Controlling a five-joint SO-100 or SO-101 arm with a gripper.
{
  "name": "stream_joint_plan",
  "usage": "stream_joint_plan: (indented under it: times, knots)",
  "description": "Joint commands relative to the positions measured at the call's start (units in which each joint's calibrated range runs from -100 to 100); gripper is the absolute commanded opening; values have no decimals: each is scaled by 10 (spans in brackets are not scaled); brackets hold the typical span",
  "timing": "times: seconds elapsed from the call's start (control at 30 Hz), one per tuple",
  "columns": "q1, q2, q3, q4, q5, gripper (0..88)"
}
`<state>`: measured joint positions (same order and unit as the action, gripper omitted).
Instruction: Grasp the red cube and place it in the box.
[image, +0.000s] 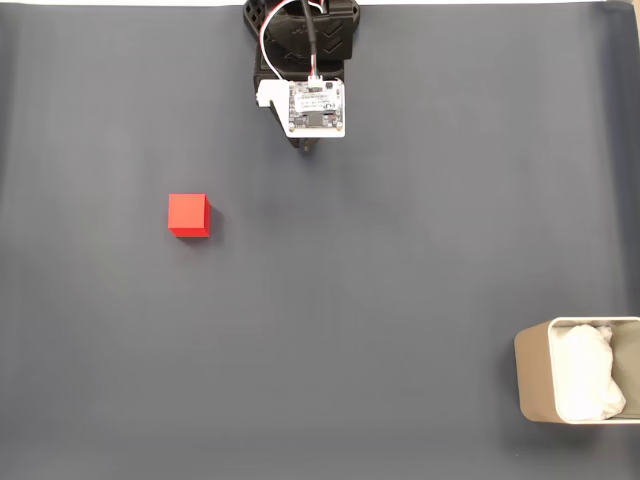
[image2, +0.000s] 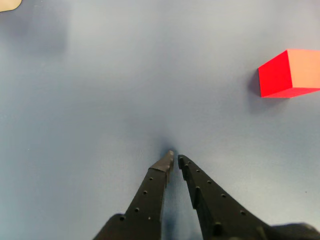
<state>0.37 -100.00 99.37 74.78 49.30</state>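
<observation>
- Cube (image: 188, 215): on the mat's (image: 400, 260) left half, fixed view; cut by the right edge in the wrist view (image2: 292, 72).
- Box (image: 540, 385): near right corner, partly out of frame.
- Gripper (image2: 176, 159): clenched, empty, fingertips nearly meeting, well apart from the cube.

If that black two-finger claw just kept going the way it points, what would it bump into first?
Probably just the bare grey-blue mat. The black gripper, nearly shut, points at open mat; the small bright red cube sits off to the right in the wrist view, outside that line. Depth is unclear.
</observation>
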Motion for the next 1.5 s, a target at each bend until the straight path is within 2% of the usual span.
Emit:
stream_joint_plan:
  times: [0.0,0.53,0.73,0.9,1.07,1.2,1.47]
  knots:
    - [3,2,5,11,1,0]
    - [-2,2,5,11,3,0]
    - [6,14,-26,-88,2,0]
    - [-4,110,-187,-186,3,0]
    - [-6,253,-426,-194,2,0]
    - [-6,354,-590,-180,1,0]
    - [5,493,-815,-57,3,0]
